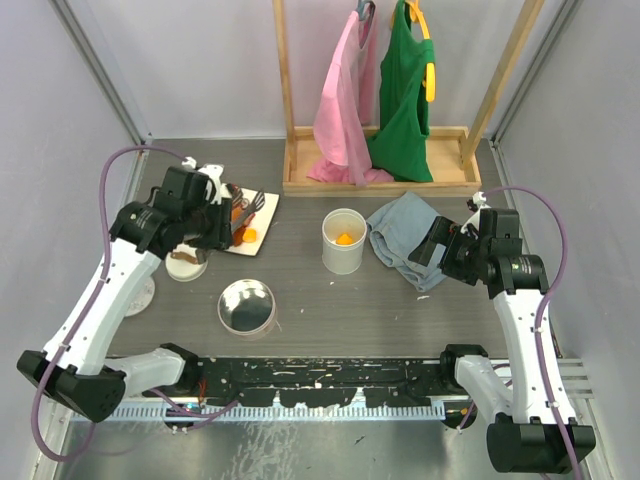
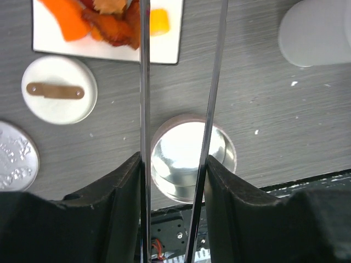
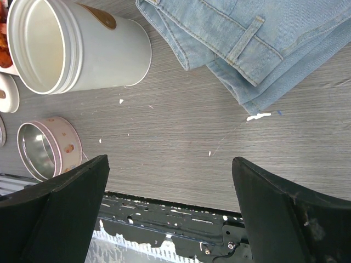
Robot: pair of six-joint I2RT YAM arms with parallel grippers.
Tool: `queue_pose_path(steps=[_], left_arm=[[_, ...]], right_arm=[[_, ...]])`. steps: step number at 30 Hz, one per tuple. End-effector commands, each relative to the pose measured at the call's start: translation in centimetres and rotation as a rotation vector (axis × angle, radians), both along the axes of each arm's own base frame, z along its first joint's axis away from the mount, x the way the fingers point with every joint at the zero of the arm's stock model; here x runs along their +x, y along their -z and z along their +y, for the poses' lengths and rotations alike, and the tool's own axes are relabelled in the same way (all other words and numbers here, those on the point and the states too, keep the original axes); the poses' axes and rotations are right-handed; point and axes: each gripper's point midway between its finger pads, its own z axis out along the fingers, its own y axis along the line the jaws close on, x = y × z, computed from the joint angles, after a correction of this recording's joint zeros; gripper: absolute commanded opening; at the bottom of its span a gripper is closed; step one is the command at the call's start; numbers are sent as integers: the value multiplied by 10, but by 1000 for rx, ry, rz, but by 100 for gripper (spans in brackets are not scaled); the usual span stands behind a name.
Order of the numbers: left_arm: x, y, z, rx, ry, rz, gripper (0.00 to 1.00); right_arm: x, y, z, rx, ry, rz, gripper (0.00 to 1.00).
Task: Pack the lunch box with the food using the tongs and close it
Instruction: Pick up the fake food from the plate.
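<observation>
Your left claw (image 2: 173, 164) grips the tongs (image 2: 143, 82); your right claw (image 3: 170, 161) gapes wide; embossing on the silver lid (image 2: 13, 159) is unreadable.

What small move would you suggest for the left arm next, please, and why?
Probably shift the left gripper gently so the tongs can close on the yellow-orange food piece, which lies outside their arms on the plate, provided the tips, hidden in the wrist view, sit low enough.

Orange and red food (image 2: 109, 22) on a white plate (image 2: 164, 52); grey wood-grain surface (image 3: 219, 137); pale blue denim cloth (image 3: 247, 38).
</observation>
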Motion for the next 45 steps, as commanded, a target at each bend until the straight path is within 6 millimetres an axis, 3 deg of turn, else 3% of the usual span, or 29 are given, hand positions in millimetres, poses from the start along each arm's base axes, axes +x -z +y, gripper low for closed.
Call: queue_pose_path(steps=[1,9,25,31,36,45], left_arm=[[5,13,20,45,-43,30,46],[13,32,43,82,-106,96,46],[23,25,69,2,-203,-24,48],[21,27,73,-22,-221,-28,44],[17,33,77,-19,-254,8,44],[-10,55,71,-48,-288,183,43]], right_arm=[[8,-12,-1,-18,-13,-54,99],[8,-12,0,-16,-15,-54,99],[8,-12,-1,-21,-12,-57,99],[8,-12,-1,-22,-12,-60,99],[7,-12,-1,-20,-13,-61,99],[6,-12,0,-17,-14,-65,99]])
